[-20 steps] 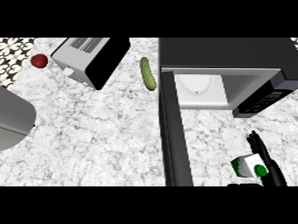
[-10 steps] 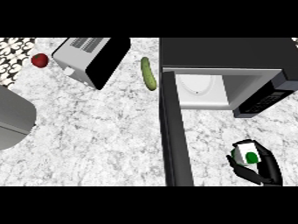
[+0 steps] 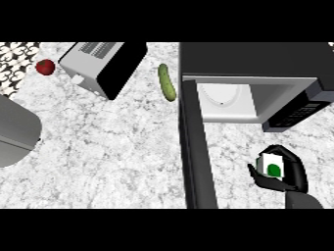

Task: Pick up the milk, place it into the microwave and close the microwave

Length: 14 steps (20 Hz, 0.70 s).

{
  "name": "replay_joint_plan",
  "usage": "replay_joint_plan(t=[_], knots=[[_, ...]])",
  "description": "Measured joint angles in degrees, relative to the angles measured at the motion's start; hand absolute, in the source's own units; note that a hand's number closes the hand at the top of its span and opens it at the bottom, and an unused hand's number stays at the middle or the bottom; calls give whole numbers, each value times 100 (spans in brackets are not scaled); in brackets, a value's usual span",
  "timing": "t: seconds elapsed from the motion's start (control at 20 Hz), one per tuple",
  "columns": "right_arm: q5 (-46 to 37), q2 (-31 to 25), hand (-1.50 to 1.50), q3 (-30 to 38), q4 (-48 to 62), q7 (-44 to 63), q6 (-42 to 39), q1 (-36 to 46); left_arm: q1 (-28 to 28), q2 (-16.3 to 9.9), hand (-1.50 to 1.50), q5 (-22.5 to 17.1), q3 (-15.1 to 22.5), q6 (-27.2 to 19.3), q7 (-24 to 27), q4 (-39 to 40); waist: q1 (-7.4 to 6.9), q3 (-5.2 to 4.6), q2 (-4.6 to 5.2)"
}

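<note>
Head view: the right robot hand (image 3: 289, 177) grips the small white green-marked milk carton (image 3: 273, 164), directly below the open black microwave's (image 3: 271, 63) white cavity.

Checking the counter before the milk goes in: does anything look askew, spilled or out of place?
Nothing is spilled. The toaster sits skewed to the counter edge, and a cucumber lies loose beside the open microwave. The right hand holds the milk upright.
</note>
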<state>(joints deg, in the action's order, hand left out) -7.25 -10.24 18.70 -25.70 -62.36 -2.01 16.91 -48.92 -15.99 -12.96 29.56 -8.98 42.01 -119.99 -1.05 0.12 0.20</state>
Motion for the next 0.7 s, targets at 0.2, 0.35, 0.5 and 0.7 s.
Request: replay_joint_plan(t=[0.2,0.35,0.5,0.7], knots=[[148,82,150,232,236,52,159,503,29,-46,-150,-67,-27,55,63,65,-36,2,10],[216,88,150,329,379,74,214,762,20,-60,-150,-89,8,52,87,92,-35,0,10],[248,135,150,339,345,36,244,730,33,-71,-150,-106,6,12,92,87,-6,-2,1],[278,163,150,263,10,47,220,476,-111,-209,-150,-223,-47,86,222,17,42,-9,-21]])
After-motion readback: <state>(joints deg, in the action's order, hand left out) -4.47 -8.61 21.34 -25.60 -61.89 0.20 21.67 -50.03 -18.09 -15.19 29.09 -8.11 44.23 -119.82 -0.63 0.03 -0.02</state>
